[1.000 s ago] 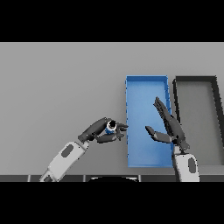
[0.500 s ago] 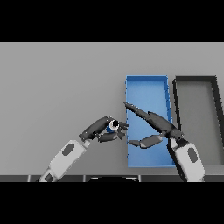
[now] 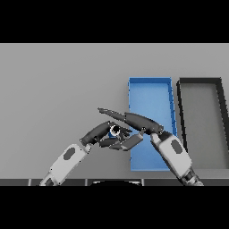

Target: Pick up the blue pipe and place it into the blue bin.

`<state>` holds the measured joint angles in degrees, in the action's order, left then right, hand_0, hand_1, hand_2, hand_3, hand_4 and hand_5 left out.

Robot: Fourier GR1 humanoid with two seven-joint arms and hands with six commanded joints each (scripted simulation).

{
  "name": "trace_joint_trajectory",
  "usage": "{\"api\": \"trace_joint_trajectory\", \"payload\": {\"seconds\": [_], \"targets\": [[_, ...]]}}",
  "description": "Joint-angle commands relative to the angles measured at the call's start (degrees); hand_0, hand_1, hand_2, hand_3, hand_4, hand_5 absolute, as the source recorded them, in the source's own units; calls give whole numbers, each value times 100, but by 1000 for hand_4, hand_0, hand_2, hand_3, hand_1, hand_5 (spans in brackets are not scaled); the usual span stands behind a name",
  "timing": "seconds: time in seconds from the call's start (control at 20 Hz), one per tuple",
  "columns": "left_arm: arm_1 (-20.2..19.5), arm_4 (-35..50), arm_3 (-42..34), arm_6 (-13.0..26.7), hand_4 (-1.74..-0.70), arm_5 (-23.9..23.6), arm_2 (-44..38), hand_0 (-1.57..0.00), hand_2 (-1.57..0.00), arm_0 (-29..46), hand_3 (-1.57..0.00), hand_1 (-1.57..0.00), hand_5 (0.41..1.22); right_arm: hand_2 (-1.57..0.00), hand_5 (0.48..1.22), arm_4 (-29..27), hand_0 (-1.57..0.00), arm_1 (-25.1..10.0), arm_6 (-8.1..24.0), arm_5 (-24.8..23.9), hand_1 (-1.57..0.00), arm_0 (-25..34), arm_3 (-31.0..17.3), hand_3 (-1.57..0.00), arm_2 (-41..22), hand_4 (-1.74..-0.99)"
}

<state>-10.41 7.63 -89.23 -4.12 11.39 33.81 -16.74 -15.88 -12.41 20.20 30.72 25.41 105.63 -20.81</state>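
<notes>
The blue pipe (image 3: pixel 114 131) shows as a small blue and white end just left of the blue bin (image 3: pixel 150 96), held above the table. My left hand (image 3: pixel 97 133) is shut on it, fingers curled round it from the left. My right hand (image 3: pixel 142 122) reaches across from the right, over the bin's left wall. Its straight fingers (image 3: pixel 112 113) lie over the pipe and its thumb (image 3: pixel 129 143) sits below it, so the pipe is between them. Most of the pipe is hidden by both hands.
A dark grey bin (image 3: pixel 200 116) stands right of the blue bin, close beside it. Both bins hold nothing that I can see. Grey table (image 3: pixel 58 89) stretches to the left and back.
My right hand has swung left from above the blue bin and lowered its fingers over the pipe. The left hand with the pipe has barely moved.
</notes>
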Motion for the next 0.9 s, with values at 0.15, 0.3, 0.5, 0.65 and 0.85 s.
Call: {"api": "trace_joint_trajectory", "payload": {"seconds": [0.15, 0.3, 0.5, 0.65, 0.85], "targets": [[-33, 93, 10, 24, -1736, 76, -81, -1571, -1571, -34, -1484, -1571, 1221, -102, 506, -89, -53, 273, 140, 62, -84, 438, -319, -46, -87, -1245], [-332, -330, -38, 583, -1552, 188, 151, -991, -850, -187, -824, -878, 1221, -531, 508, -69, -527, 394, 238, 232, -534, 668, -548, -440, -171, -1362], [-122, -475, 32, 518, -1607, 29, -21, -1063, -969, -76, -939, -1017, 1221, -1145, 666, -479, -1134, 496, 79, 363, -1124, 770, -778, -957, -256, -1562], [60, -264, 9, 380, -1673, 131, -164, -1311, -1186, 51, -1247, -1287, 1221, -1353, 905, -766, -1347, 485, -163, 267, -1342, 767, -861, -1257, -310, -1469], [203, -204, 8, 393, -1713, 284, -314, -1464, -1372, 78, -1438, -1455, 1221, -1482, 1092, -364, -1479, 195, -920, 137, -1477, 762, -700, -1442, -547, -1457]]}}
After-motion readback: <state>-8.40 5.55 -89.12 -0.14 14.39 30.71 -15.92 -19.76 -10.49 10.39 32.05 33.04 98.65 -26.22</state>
